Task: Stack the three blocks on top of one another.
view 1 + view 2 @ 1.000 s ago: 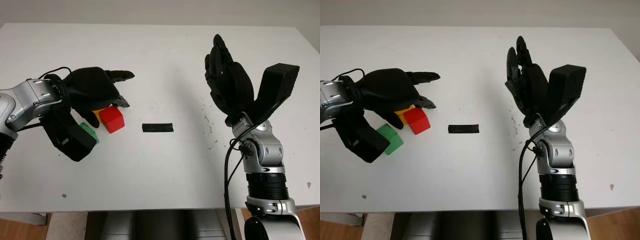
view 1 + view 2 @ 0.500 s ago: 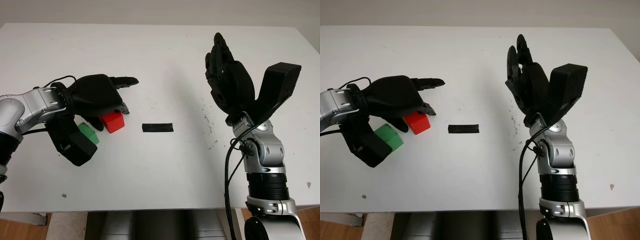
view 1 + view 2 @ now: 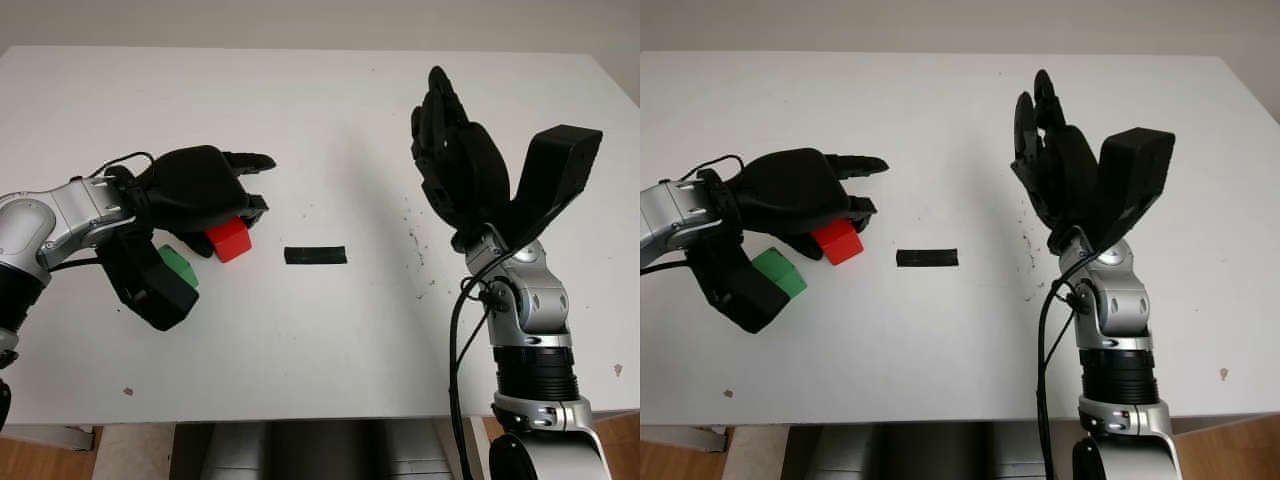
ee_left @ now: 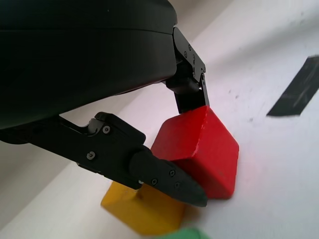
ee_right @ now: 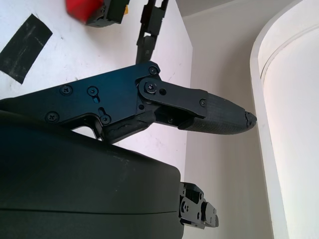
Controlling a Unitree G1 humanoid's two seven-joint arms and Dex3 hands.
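Left hand [image 3: 205, 190] pinching red block [image 4: 199, 149] between fingers [image 4: 164, 174]; yellow block [image 4: 142, 209] just beneath. Right hand [image 3: 455, 165] raised, open.

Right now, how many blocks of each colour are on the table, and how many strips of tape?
Red block: 1, gripped by the left robot hand
Green block: 1
Yellow block: 1
Black tape strip: 1
Total: 4 things, 3 of them blocks
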